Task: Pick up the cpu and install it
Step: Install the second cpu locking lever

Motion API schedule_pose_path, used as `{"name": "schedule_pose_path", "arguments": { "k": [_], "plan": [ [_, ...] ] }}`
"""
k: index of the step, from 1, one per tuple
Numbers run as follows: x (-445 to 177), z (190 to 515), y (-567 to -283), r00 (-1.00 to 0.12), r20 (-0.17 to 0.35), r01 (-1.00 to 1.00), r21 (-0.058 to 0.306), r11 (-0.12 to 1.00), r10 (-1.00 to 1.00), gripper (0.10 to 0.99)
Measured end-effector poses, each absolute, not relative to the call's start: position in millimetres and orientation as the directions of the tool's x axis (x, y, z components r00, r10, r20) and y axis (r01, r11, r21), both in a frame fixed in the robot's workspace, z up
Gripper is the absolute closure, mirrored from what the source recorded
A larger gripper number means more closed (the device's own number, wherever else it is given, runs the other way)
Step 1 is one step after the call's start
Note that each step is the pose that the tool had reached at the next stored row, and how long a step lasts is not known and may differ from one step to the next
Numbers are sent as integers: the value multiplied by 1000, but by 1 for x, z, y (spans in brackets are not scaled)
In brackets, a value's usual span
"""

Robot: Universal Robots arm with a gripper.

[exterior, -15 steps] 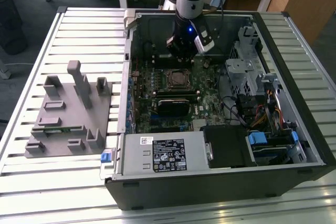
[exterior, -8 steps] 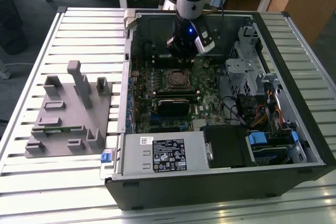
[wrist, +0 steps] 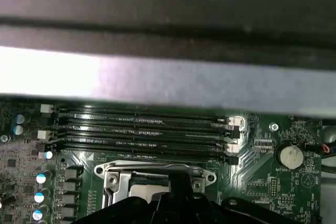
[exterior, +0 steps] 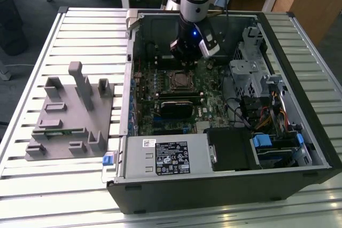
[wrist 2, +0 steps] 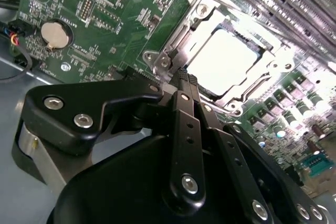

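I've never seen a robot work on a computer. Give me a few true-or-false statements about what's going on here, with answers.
1. The cpu lies in the socket on the motherboard. True.
2. The pincer grips the cpu. False: it holds nothing, its tip beside the socket.
3. The arm reaches into the open case. True.
4. The grey fixture sits inside the case. False: it sits on the table, at the exterior view's left.

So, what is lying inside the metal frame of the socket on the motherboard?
In the second wrist view, the cpu, a flat silvery-white square, sits inside the socket frame. The gripper is just above the frame's edge. The contacts beneath the chip are covered.
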State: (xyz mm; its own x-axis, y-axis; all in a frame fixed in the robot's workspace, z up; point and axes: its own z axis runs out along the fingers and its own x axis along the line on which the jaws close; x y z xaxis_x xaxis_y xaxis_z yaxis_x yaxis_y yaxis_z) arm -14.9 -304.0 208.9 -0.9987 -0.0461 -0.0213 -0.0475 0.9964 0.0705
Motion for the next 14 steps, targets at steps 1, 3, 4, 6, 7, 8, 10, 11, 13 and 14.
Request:
{"name": "schedule_pose_path", "arguments": {
  "k": [1,3,4,6,7,8,10,11,13,14],
  "plan": [
    [-15,209,-305,-999,-21,-48,70,996,-46,980],
    [-14,209,-307,-999,-21,-48,71,996,-46,980],
    [-14,209,-308,-999,-21,-47,71,996,-46,980],
    [-14,209,-310,-999,-21,-47,71,996,-46,980],
    [-14,209,-310,-999,-21,-47,70,996,-46,980],
    [-14,208,-311,-999,-21,-47,71,996,-46,980],
    [-14,210,-312,-999,-21,-47,70,996,-46,980],
    [-14,211,-312,-999,-21,-47,70,996,-46,980],
    [-14,216,-312,-999,-21,-47,71,996,-46,980],
    [-14,219,-312,-999,-21,-47,72,996,-46,980]
  ]
}}
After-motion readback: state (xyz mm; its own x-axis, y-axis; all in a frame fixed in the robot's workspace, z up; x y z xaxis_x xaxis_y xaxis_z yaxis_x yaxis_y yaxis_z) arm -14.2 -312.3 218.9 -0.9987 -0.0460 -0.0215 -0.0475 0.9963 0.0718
